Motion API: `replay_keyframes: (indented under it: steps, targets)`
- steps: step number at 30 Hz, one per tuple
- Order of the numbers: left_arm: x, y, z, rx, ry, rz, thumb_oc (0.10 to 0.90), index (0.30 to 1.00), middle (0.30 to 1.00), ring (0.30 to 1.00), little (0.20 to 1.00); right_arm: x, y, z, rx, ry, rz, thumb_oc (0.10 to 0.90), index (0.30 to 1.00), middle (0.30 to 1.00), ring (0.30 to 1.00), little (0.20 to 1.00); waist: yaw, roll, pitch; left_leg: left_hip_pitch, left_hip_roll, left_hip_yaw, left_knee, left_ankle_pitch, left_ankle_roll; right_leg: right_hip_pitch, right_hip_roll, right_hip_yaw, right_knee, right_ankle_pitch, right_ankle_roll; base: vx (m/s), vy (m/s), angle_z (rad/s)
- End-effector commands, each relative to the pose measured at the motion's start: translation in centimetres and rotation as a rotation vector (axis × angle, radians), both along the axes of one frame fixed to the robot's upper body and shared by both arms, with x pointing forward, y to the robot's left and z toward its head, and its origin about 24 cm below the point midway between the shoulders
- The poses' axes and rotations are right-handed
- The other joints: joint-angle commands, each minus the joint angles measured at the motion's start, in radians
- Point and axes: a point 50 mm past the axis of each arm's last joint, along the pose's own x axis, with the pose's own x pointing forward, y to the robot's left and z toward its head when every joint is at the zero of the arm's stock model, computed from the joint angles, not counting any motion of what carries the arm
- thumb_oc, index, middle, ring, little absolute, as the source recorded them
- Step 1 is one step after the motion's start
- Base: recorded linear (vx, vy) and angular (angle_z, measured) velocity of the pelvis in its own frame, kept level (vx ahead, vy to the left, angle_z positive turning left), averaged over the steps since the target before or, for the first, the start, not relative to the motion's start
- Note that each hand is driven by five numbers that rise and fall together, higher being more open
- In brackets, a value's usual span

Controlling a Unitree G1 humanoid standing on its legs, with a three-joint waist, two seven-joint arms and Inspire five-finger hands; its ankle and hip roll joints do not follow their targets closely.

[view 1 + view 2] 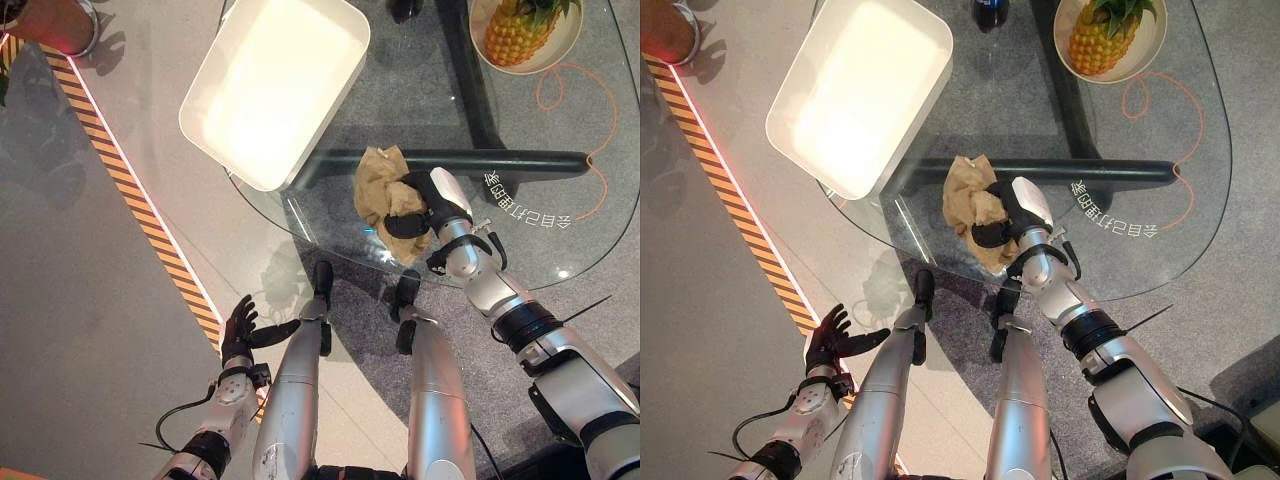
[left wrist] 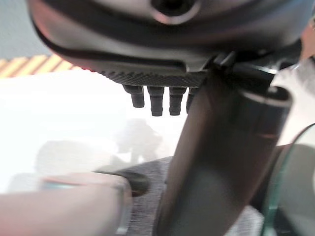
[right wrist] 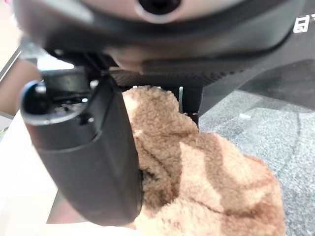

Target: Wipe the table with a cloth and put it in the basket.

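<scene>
Lowest in the frame, at lower left of the left eye view: left hand [image 1: 238,327], off the tabletop and over the pale floor, fingers spread and relaxed, holding nothing; close beside it, running diagonally up to the upper left corner, a floor strip [image 1: 130,183] of orange and black stripes. Further in, right of centre: right hand [image 1: 421,203] held above the near part of the round glass tabletop [image 1: 560,245], dark thumb and fingers curled round a crumpled brown cloth [image 1: 379,181]. In the right wrist view, the same fleecy cloth [image 3: 206,182] bunched against the palm, thumb [image 3: 88,162] pressed along its side. Cloth bunched up above the glass, not spread flat, most of it poking out beyond the hand toward the centre of the frame. Through the glass just beyond the cloth, a dark bar of the table's base [image 1: 450,160] running left to right. Beyond and left of the cloth, near but apart from it: the basket [image 1: 275,85], a white rectangular tub with rounded corners, tilted in the frame, overhanging the tabletop's edge at upper left, nothing inside. Farthest, at upper right: a pineapple [image 1: 520,30] in a pale bowl [image 1: 570,45], well apart from the cloth, with a thin orange printed line looping on the glass below it.
</scene>
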Motion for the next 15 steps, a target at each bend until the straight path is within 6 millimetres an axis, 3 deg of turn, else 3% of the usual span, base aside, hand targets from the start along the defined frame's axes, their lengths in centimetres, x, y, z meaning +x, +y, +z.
replay_keyframes:
  steps: [1, 9, 15]
  targets:
    - [-0.2, 2.2, 1.4, -0.014, -0.118, 0.21, 0.8, 0.9, 0.9, 0.9, 0.9, -2.0, 2.2, -4.2, 0.006, 0.148, 0.116, 0.1, 0.3, 0.3, 0.3, 0.2, 0.022, -0.013, -0.007, 0.016, -0.072, 0.087, 0.028, -0.067, 0.073, -0.003, 0.067, -0.012, -0.077, 0.06, 0.0, -0.05, -0.021, 0.06]
    - [0.9, 3.1, 5.4, 0.033, -0.327, 0.354, 0.8, 0.9, 0.9, 0.9, 0.9, -2.4, 1.4, -4.6, 0.087, 0.122, 0.038, 0.1, 0.3, 0.3, 0.3, 0.2, 0.026, -0.018, -0.007, 0.024, -0.073, 0.083, 0.036, -0.07, 0.074, 0.009, 0.063, -0.016, -0.067, 0.055, -0.001, 0.0, -0.004, 0.03]
    - [1.4, 3.2, 8.2, 0.031, -0.45, 0.34, 0.8, 0.9, 0.9, 0.9, 0.9, -3.0, 0.6, -4.2, 0.206, 0.057, -0.011, 0.1, 0.3, 0.3, 0.3, 0.2, 0.024, -0.024, -0.007, 0.04, -0.077, 0.08, 0.035, -0.073, 0.079, 0.026, 0.067, -0.009, -0.065, 0.054, 0.001, 0.0, 0.001, 0.01]
